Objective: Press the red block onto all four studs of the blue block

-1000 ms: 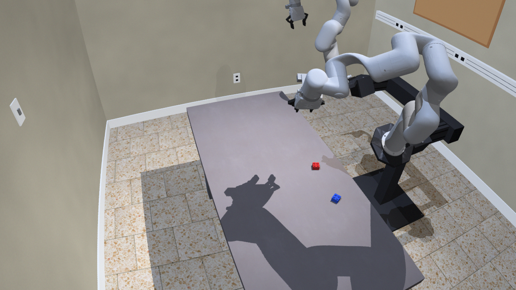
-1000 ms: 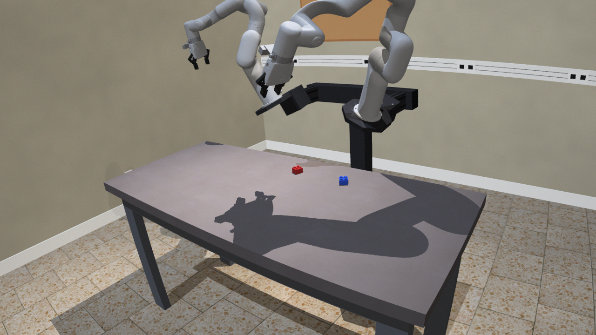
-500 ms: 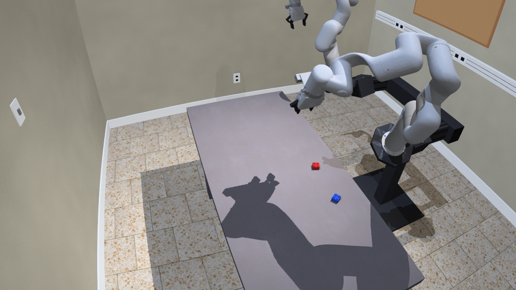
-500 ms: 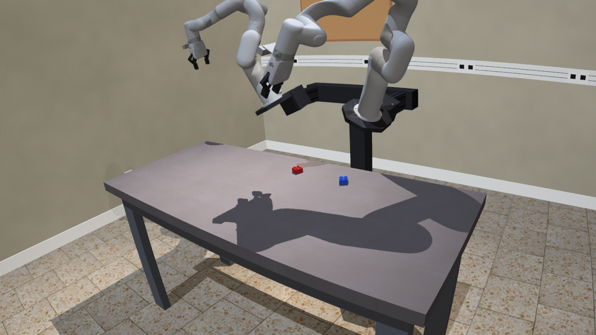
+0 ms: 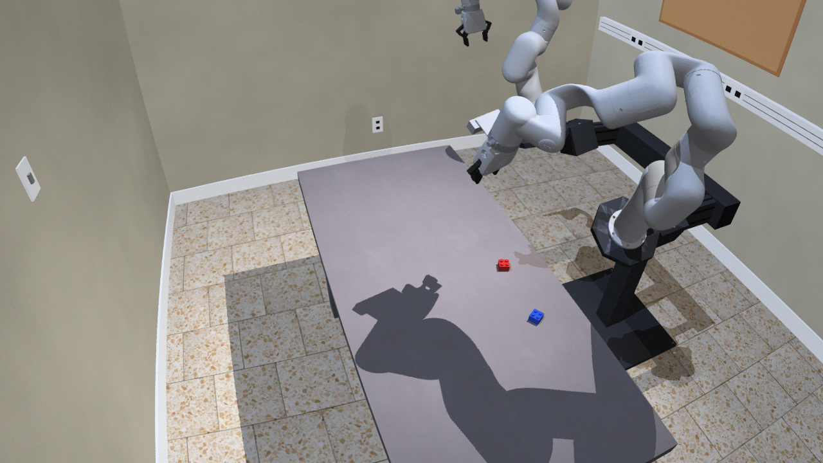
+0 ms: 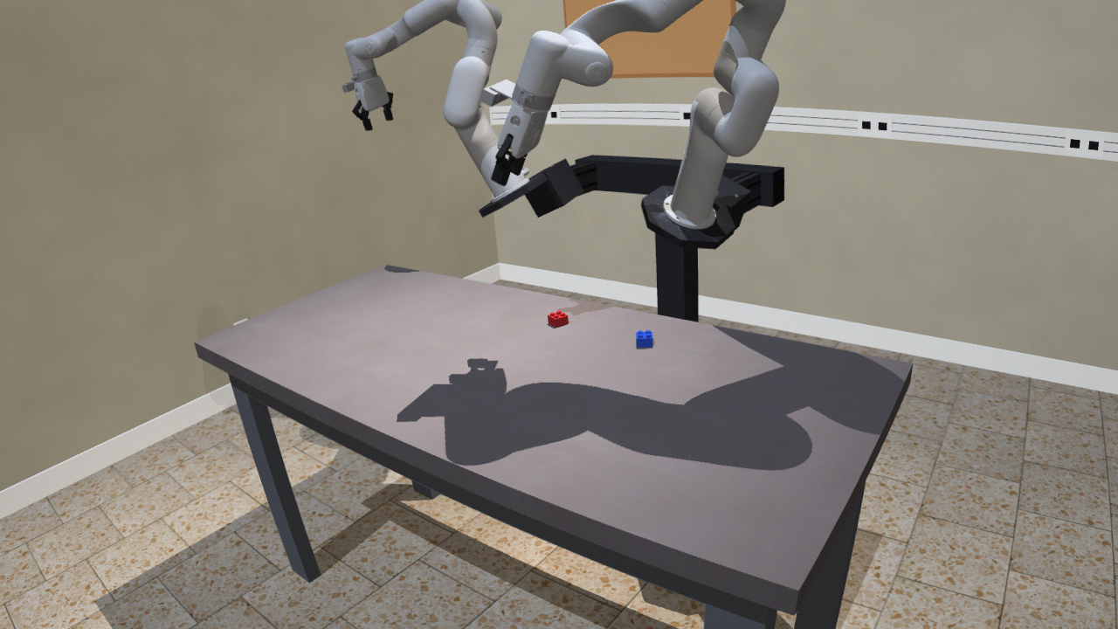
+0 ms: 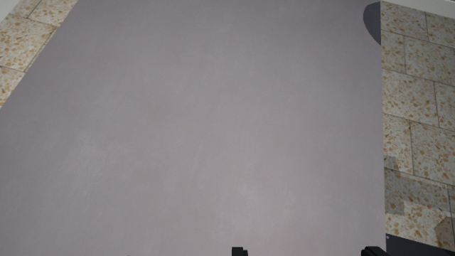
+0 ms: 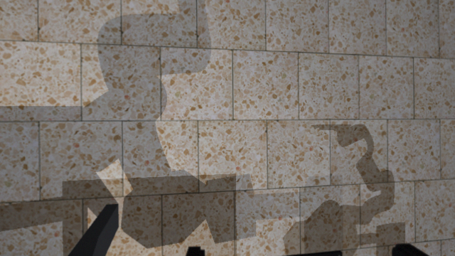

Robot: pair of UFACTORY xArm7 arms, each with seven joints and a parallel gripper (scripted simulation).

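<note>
Left tool [image 5: 484, 175] [image 6: 507, 173] [image 7: 305, 251]: part open, empty.
Right tool [image 5: 476, 42] [image 6: 377, 123] [image 8: 299, 250]: wide open, empty.
Red [image 5: 503, 265] [image 6: 557, 320]: best gripped squarely.
Blue [image 5: 535, 317] [image 6: 644, 340]: 5 o'clock of red, top view.

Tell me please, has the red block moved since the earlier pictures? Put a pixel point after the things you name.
No; the red block [image 5: 504, 265] [image 6: 557, 319] keeps its place beside the table's [image 5: 391, 218] [image 6: 327, 328] edge.
</note>
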